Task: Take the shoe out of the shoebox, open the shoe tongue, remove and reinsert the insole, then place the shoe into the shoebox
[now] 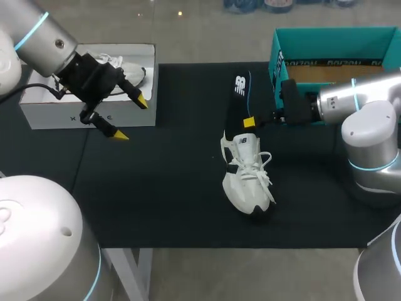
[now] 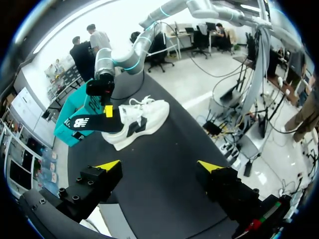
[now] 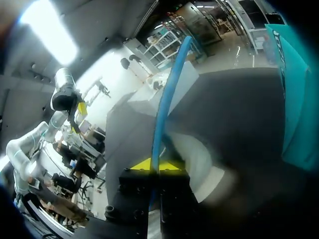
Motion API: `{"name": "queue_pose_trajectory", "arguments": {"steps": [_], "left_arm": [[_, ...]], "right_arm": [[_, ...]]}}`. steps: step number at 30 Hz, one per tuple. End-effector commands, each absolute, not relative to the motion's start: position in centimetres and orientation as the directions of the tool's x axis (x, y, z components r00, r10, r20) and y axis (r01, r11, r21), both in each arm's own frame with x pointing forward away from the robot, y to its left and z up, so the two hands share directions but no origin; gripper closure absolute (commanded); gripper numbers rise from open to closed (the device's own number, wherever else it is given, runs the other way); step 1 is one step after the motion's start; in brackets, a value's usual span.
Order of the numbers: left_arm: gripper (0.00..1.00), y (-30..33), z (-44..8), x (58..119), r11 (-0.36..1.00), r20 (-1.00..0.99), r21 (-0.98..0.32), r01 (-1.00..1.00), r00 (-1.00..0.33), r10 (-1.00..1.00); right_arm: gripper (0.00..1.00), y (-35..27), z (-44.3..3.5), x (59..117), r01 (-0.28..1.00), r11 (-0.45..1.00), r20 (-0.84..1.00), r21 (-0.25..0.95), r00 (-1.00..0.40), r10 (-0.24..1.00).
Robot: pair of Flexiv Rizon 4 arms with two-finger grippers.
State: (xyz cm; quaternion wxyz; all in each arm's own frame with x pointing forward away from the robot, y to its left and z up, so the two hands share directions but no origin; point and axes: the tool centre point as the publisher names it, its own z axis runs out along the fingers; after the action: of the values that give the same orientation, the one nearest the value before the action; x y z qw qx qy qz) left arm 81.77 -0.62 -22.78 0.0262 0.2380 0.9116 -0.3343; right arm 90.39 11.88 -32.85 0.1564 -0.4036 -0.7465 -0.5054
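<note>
- At the middle of the black mat, the white shoe rests on its sole, laces up, toe toward the near edge and heel toward the far side.
- My right gripper is clamped on the insole. In the right wrist view both yellow tips press together on it, and its blue edge runs straight out from between them.
- The insole is dark with a blue rim. It stands over the heel end of the shoe, with its free end pointing toward the far side of the table. I cannot tell whether its lower end sits inside the shoe opening.
- The teal shoebox stands open at the far right of the mat, beside my right arm. The shoe is outside it.
- My left gripper hangs over the left part of the mat, just beside the white box. Its fingers are spread apart with nothing between them.
- In the left wrist view, the shoe lies ahead of the left gripper, well apart from it.
</note>
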Motion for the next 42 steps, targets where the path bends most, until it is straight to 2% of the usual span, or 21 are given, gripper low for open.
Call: {"name": "queue_pose_trajectory", "arguments": {"steps": [1, 15, 16, 17, 18, 21, 22, 26, 29, 35, 37, 38, 42], "left_arm": [[0.0, -0.6, -22.8, 81.8, 0.665, -0.205, -0.595, 0.451, -0.885, 0.417], [0.0, -0.6, -22.8, 81.8, 0.665, -0.205, -0.595, 0.451, -0.885, 0.417], [0.0, -0.6, -22.8, 81.8, 0.665, -0.205, -0.595, 0.451, -0.885, 0.417], [0.0, -0.6, -22.8, 81.8, 0.665, -0.205, -0.595, 0.451, -0.885, 0.417], [0.0, -0.6, -22.8, 81.8, 0.665, -0.205, -0.595, 0.451, -0.885, 0.417], [0.0, -0.6, -22.8, 81.8, 0.665, -0.205, -0.595, 0.451, -0.885, 0.417], [0.0, -0.6, -22.8, 81.8, 0.665, -0.205, -0.595, 0.451, -0.885, 0.417], [0.0, -0.6, -22.8, 81.8, 0.665, -0.205, -0.595, 0.451, -0.885, 0.417], [0.0, -0.6, -22.8, 81.8, 0.665, -0.205, -0.595, 0.451, -0.885, 0.417], [0.0, -0.6, -22.8, 81.8, 0.665, -0.205, -0.595, 0.451, -0.885, 0.417], [0.0, -0.6, -22.8, 81.8, 0.665, -0.205, -0.595, 0.451, -0.885, 0.417], [0.0, -0.6, -22.8, 81.8, 0.665, -0.205, -0.595, 0.451, -0.885, 0.417], [0.0, -0.6, -22.8, 81.8, 0.665, -0.205, -0.595, 0.451, -0.885, 0.417]], "right_arm": [[1.0, 11.7, -33.0, 89.3, 0.767, 0.166, 0.639, 0.619, -0.616, 0.461], [1.0, 12.7, -34.9, 87.2, 0.793, 0.22, 0.65, 0.567, -0.596, 0.472], [0.87, 12.8, -34.7, 87.2, 0.793, 0.222, 0.648, 0.568, -0.597, 0.473], [0.67, 12.8, -34.4, 87.2, 0.792, 0.223, 0.647, 0.569, -0.598, 0.474], [0.55, 12.8, -34.2, 87.3, 0.789, 0.221, 0.644, 0.573, -0.6, 0.474], [0.49, 12.9, -33.3, 87.9, 0.78, 0.22, 0.634, 0.586, -0.61, 0.475], [0.39, 12.9, -33.0, 88.1, 0.775, 0.222, 0.628, 0.592, -0.616, 0.475], [0.36, 13.1, -31.9, 89.0, 0.76, 0.224, 0.613, 0.61, -0.632, 0.474], [0.38, 13.2, -31.2, 89.9, 0.752, 0.218, 0.605, 0.622, -0.639, 0.476], [0.53, 13.5, -30.2, 91.6, 0.734, 0.216, 0.585, 0.644, -0.655, 0.478], [0.67, 13.4, -30.2, 92.0, 0.731, 0.215, 0.581, 0.648, -0.656, 0.482], [1.0, 13.4, -30.2, 92.1, 0.73, 0.215, 0.579, 0.648, -0.656, 0.484], [1.0, 13.2, -30.4, 92.3, 0.73, 0.217, 0.577, 0.648, -0.656, 0.486]]}}
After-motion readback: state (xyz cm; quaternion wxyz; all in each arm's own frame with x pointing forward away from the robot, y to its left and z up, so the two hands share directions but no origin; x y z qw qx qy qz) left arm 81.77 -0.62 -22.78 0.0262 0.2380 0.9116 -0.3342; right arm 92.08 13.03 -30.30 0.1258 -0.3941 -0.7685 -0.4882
